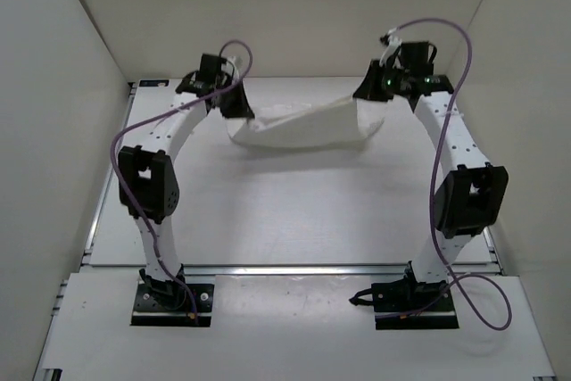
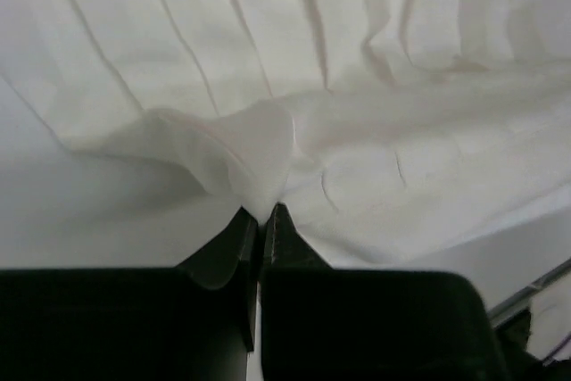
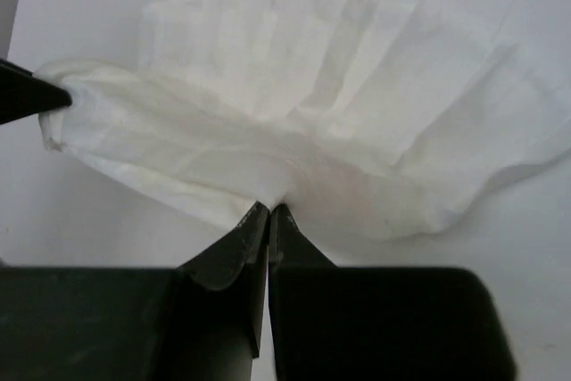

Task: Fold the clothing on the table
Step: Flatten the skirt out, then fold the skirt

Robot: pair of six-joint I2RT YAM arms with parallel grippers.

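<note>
The clothing (image 1: 303,127) is spanning the upper centre of the overhead view, over the far part of the table (image 1: 294,220); the left gripper (image 2: 265,211) and the right gripper (image 3: 268,210) are each clamping a thin tuck at opposite ends. Likely hazard: uneven pulling working one shallow pinch loose; that end dropping and spoiling the fold.
</note>
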